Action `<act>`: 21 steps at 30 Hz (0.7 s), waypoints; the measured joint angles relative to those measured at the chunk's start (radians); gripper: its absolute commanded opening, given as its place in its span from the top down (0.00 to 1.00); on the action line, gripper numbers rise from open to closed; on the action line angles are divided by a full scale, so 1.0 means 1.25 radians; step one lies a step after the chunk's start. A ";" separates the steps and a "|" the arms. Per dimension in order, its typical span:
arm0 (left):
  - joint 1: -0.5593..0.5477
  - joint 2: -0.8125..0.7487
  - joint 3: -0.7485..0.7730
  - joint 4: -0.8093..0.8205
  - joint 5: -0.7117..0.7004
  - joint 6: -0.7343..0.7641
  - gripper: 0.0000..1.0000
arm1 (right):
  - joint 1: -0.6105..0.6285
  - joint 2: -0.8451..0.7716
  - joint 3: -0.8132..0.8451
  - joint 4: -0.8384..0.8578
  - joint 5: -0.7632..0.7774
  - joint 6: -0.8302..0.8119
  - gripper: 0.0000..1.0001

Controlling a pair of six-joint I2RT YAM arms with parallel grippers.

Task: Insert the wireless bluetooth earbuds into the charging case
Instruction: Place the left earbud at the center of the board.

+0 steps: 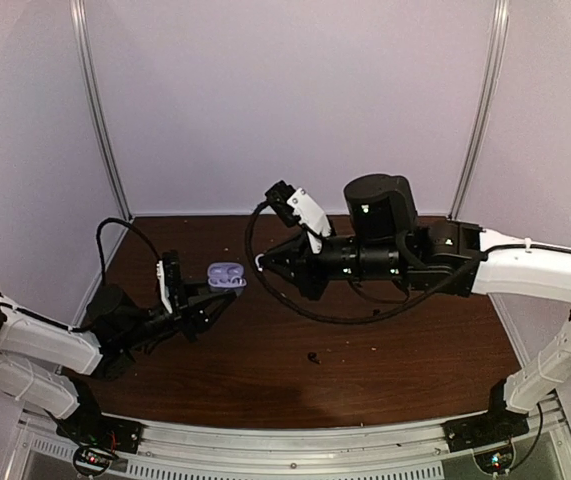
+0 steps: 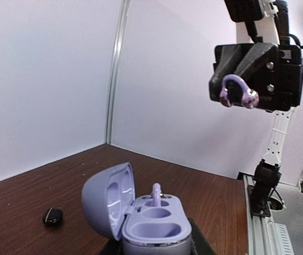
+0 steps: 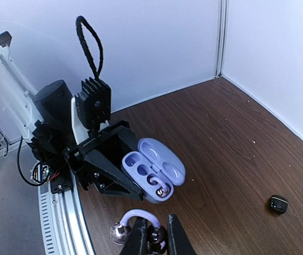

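Observation:
My left gripper (image 1: 217, 292) is shut on the base of the lavender charging case (image 1: 227, 276), holding it above the table with its lid open (image 2: 107, 204). One lavender earbud (image 2: 156, 194) stands in the far slot of the case (image 3: 152, 171); the nearer slots show hollow. My right gripper (image 3: 157, 224) is shut on a second lavender earbud (image 3: 140, 229), a curved loop with shiny ends. It hangs just above and beside the case. From the left wrist it shows high up, with that earbud (image 2: 238, 91) in its jaws. A black earbud (image 3: 278, 204) lies on the table.
The brown table (image 1: 385, 350) is closed in by white walls at the back and sides. The black earbud (image 2: 52, 216) lies to the right of the held case, and is seen as a dark speck (image 1: 314, 357) near the table's middle. A black cable (image 1: 295, 305) loops under the right arm.

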 measured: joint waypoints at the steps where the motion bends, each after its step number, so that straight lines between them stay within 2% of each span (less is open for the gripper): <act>1: 0.001 -0.013 0.000 -0.019 -0.027 0.002 1.00 | -0.006 0.000 -0.004 -0.001 -0.006 0.009 0.97; 6: 0.015 -0.114 -0.012 -0.126 -0.149 -0.008 1.00 | -0.065 -0.001 -0.086 -0.005 -0.069 0.009 0.96; 12: 0.031 -0.248 -0.040 -0.288 -0.274 -0.070 1.00 | -0.065 0.126 -0.125 -0.064 -0.183 -0.146 0.99; 15: 0.039 -0.295 -0.038 -0.375 -0.312 -0.097 1.00 | -0.057 0.227 -0.107 -0.076 -0.211 -0.239 0.99; 21: 0.059 -0.367 -0.030 -0.537 -0.358 -0.134 1.00 | -0.021 0.430 0.029 -0.149 -0.198 -0.418 0.98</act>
